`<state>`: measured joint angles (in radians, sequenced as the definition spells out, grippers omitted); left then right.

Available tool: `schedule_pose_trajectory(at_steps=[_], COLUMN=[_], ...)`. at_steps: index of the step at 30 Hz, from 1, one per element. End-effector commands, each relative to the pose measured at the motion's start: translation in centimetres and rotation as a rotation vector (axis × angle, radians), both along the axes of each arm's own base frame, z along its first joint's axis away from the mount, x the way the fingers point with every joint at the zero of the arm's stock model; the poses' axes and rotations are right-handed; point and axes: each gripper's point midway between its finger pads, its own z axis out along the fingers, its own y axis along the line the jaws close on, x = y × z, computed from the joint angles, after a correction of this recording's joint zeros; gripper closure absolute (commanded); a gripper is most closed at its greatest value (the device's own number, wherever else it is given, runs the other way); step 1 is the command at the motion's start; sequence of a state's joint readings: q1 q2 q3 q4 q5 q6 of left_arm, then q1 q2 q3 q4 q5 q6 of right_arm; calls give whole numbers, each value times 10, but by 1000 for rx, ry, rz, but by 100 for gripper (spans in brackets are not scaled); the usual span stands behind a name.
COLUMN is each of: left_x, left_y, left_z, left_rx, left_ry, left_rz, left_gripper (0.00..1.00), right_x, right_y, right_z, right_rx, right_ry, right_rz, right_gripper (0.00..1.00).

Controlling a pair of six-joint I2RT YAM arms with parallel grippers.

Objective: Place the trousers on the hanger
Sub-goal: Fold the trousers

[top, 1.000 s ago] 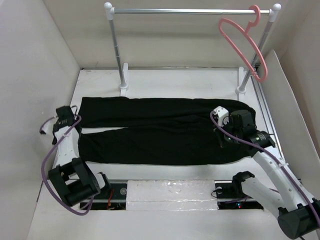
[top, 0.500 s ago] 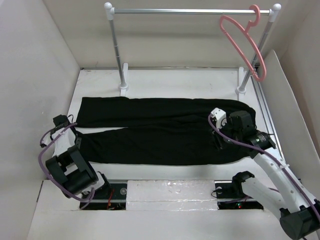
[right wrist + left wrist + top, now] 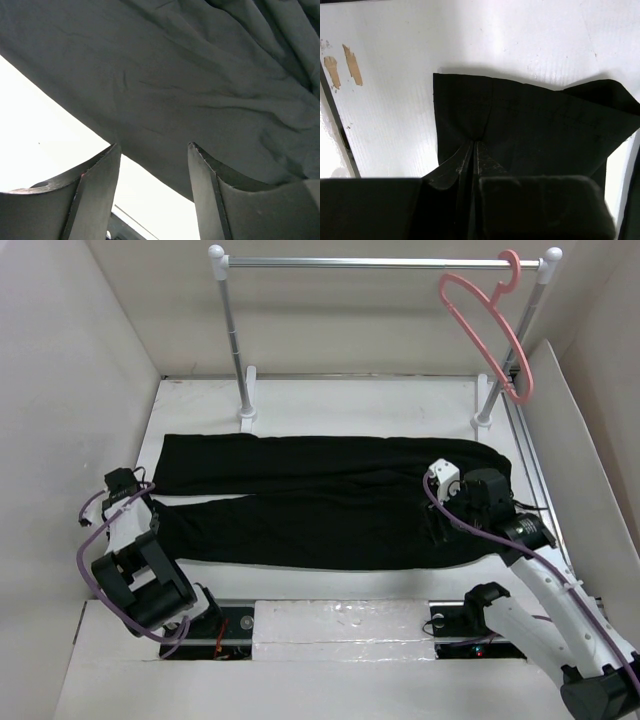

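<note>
The black trousers (image 3: 320, 502) lie flat across the white table, legs to the left and waist to the right. My left gripper (image 3: 152, 518) sits at the cuff of the near leg; in the left wrist view it (image 3: 475, 143) is shut on the trousers (image 3: 530, 125), and the cloth puckers at its fingertips. Over the waist's near edge my right gripper (image 3: 443, 528) stands open; in the right wrist view its fingers (image 3: 107, 170) straddle the edge of the trousers (image 3: 190, 85) without holding them. The pink hanger (image 3: 487, 325) hangs from the rail's right end.
The silver rail (image 3: 370, 261) spans the back on two silver posts with feet on the table (image 3: 245, 415). White walls close in on the left and right. A raised track (image 3: 530, 470) runs along the table's right edge.
My left gripper has closed on the near leg's cuff after moving toward the near edge. My right gripper has opened wider and shifted slightly right.
</note>
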<state>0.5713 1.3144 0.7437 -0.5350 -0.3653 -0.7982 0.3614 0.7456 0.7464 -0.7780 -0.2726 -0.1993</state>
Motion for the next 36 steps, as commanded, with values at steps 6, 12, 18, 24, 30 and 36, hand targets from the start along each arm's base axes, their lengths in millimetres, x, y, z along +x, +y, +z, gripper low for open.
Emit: schedule_pose_trajectory(at_steps=[6,12,18,24,30,36], left_x=[-4,-6,-1,19,53,65], left_y=[-4,-9,-10,-9,-6,-16], left_z=[-10,-19,-18,4,81,117], left_rx=[-36,-60,-71,-54,68,115], left_ry=[49,75,58,-55,-263,-379], left_rz=[-31,-32,-51,-97,-136,-166], left_gripper=[83,82,92,100,100,100], right_x=[11,17,15,18,23,14], right_y=[0,-4,-4,-9,-14,-30], right_z=[11,17,11,5,9,-14], right_rx=[3,-16,-12,-3,0,-48], right_ry=[-29,-48,-20,0,-3,101], right_rz=[-38,-57,-71,-106,-131,-236], right_gripper=[38,37,25,12,11,8])
